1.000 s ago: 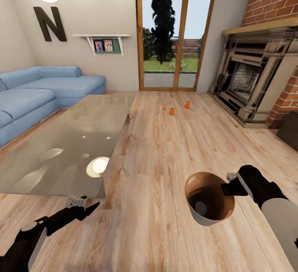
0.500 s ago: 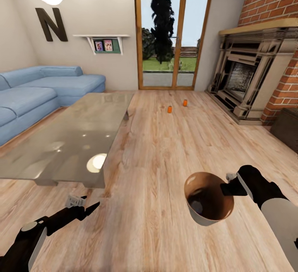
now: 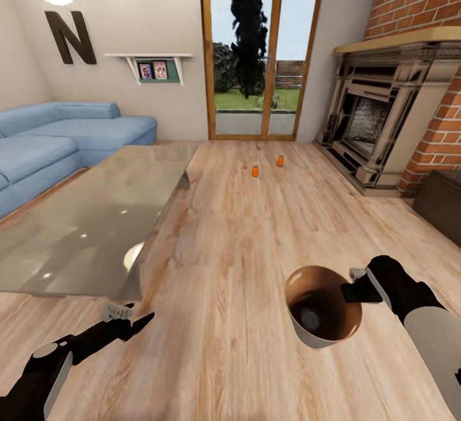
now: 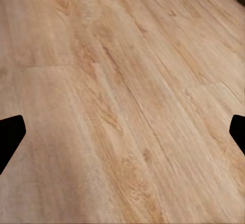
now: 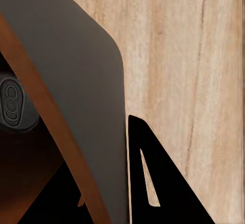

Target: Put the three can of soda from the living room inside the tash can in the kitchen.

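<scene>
Pale plank floor [image 3: 243, 248] of the living room, seen from my head camera.

I see the glass-topped table [image 3: 83, 222] at left, then the tash can [image 3: 322, 309] clamped at its rim by my right gripper [image 3: 353, 292] with one can of soda [image 5: 13, 104] inside; my left gripper [image 3: 128, 318] spread, empty; two soda cans [image 3: 255, 171] stand upright far ahead near the glass doors [image 3: 256, 50].

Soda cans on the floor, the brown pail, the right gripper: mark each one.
Nearer soda can [image 3: 255, 171], head view, orange side.
Farther soda can [image 3: 280, 160], head view, orange side.
Brown pail [image 3: 298, 328], head view, outer wall.
Right gripper [image 3: 351, 292], head view, fingertips at the pail's rim.
</scene>
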